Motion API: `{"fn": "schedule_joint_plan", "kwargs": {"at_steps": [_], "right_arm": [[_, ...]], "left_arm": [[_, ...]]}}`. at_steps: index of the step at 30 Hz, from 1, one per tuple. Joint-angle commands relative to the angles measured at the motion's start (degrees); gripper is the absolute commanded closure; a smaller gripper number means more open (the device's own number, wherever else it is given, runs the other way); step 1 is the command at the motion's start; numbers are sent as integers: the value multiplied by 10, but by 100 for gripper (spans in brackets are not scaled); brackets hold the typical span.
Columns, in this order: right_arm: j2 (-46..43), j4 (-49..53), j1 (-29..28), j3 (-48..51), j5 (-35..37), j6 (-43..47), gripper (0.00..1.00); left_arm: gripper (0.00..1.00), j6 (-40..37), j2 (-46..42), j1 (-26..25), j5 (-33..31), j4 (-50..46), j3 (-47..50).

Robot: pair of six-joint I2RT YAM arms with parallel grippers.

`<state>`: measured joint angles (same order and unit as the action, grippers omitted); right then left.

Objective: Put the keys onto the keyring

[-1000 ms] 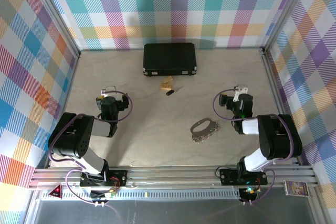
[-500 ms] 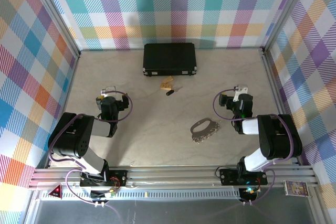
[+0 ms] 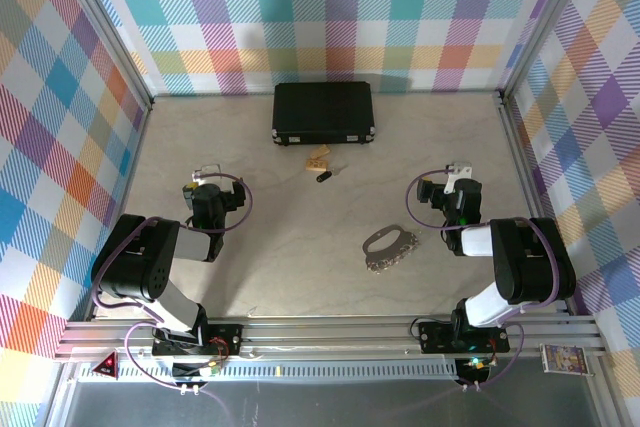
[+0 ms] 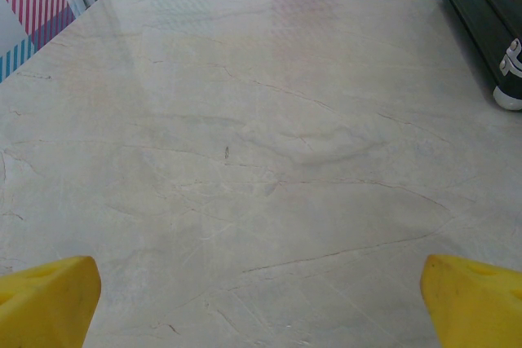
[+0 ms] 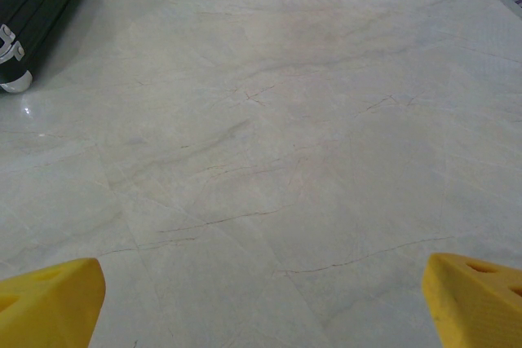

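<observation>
A small black key (image 3: 323, 177) lies on the table a little in front of the black case, beside a tan piece (image 3: 316, 160). The silver keyring (image 3: 389, 248) lies flat right of centre, just left of my right arm. My left gripper (image 3: 207, 173) rests low at the left, open, far from both. My right gripper (image 3: 452, 171) rests at the right, open, a short way behind and right of the keyring. In each wrist view the yellow fingertips (image 4: 49, 299) (image 5: 50, 299) stand wide apart over bare table.
A black rectangular case (image 3: 323, 113) with silver latches sits at the back centre; its corner shows in the left wrist view (image 4: 489, 22) and the right wrist view (image 5: 33, 6). Checked walls and metal rails enclose the table (image 3: 270, 237).
</observation>
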<state>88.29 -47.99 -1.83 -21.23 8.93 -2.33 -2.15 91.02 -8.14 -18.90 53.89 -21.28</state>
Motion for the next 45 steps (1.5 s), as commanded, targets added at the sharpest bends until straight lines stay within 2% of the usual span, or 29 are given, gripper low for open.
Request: {"fn": "schedule_joint_plan", "kwargs": {"at_steps": [1, 14, 19, 21, 24, 26, 28, 30, 33, 36, 39, 42, 45], "right_arm": [[-3, -24, 2, -8, 1, -6, 1], [-4, -27, 2, -8, 4, -6, 1], [-32, 26, -5, -25, -9, 8, 1], [-66, 77, -9, -37, -2, 12, 1], [-124, 136, -11, -42, -11, 16, 1], [-168, 193, -12, -54, -5, -15, 1], [-213, 288, -13, -80, 10, -71, 1], [-245, 394, -13, -116, 32, -128, 1], [-269, 557, -13, -182, 41, -190, 1], [-271, 662, -14, -230, -15, -194, 1], [-267, 737, -14, -262, -63, -197, 1], [-267, 784, -14, -273, -118, -212, 1], [-266, 828, -14, -273, -169, -233, 1]], "left_arm": [[0, 7, -1, 7, 5, -2, -5], [0, 5, -1, 7, 8, 2, -2], [0, -5, -19, 6, 34, -14, -3], [0, -4, -36, 6, 27, -24, -2], [0, -2, -81, 6, 23, -131, -32], [0, 4, -106, 4, 22, -211, -59], [0, 38, -137, 3, 28, -303, -89], [0, 55, -171, -2, 77, -365, -105], [0, 87, -232, -33, 102, -471, -135], [0, 132, -263, -64, 110, -605, -187], [0, 164, -248, -86, 173, -729, -251], [0, 170, -217, -121, 262, -791, -297], [0, 167, -180, -177, 328, -820, -335]]}}
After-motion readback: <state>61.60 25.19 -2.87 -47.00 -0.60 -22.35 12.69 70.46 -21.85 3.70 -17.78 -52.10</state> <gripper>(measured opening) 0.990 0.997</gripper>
